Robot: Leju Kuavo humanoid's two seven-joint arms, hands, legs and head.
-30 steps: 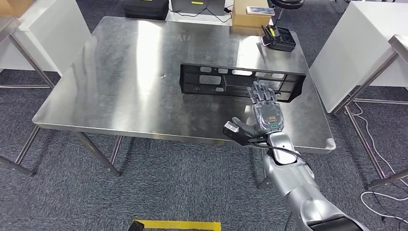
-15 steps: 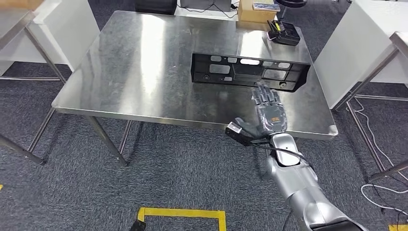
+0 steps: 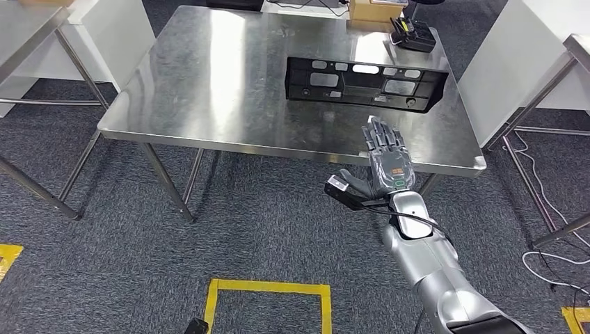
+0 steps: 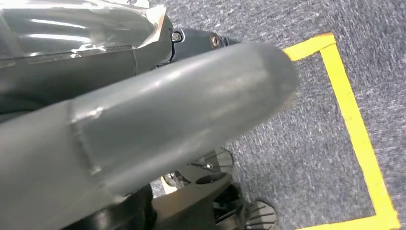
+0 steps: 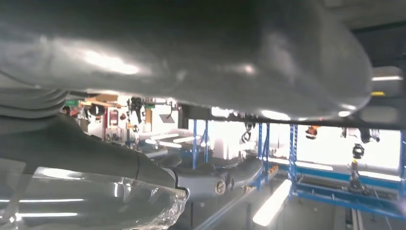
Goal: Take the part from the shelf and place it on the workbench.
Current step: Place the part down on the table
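Our right hand [image 3: 386, 167] has its fingers [image 3: 380, 136] stretched out flat and apart, thumb stuck out to the side, and it grips nothing. It hangs palm down over the near edge of the workbench [image 3: 209, 97], fingertips pointing at the part [image 3: 365, 83] but well short of it. We judge the flat, spread pose to be a hand that has let go: nothing lies under it or between its fingers, and the silver forearm runs back down toward our body.

The part is a long black frame with several cut-outs. It lies flat on the steel top on the far right of the workbench, well in from the near edge and close to the right-hand one. That looks a sound resting place, fully supported with no end overhanging. Beyond it, at the far right corner of the workbench, sits a small black device [image 3: 413, 33], and a cardboard box [image 3: 369, 8] stands just off the far edge.

Of our left hand [image 4: 143, 139] we see a thick grey thumb up close over grey carpet and yellow floor tape [image 4: 354, 120]; whether its fingers are spread or curled we cannot tell.

With the part resting on the workbench, we judge the task essentially done.
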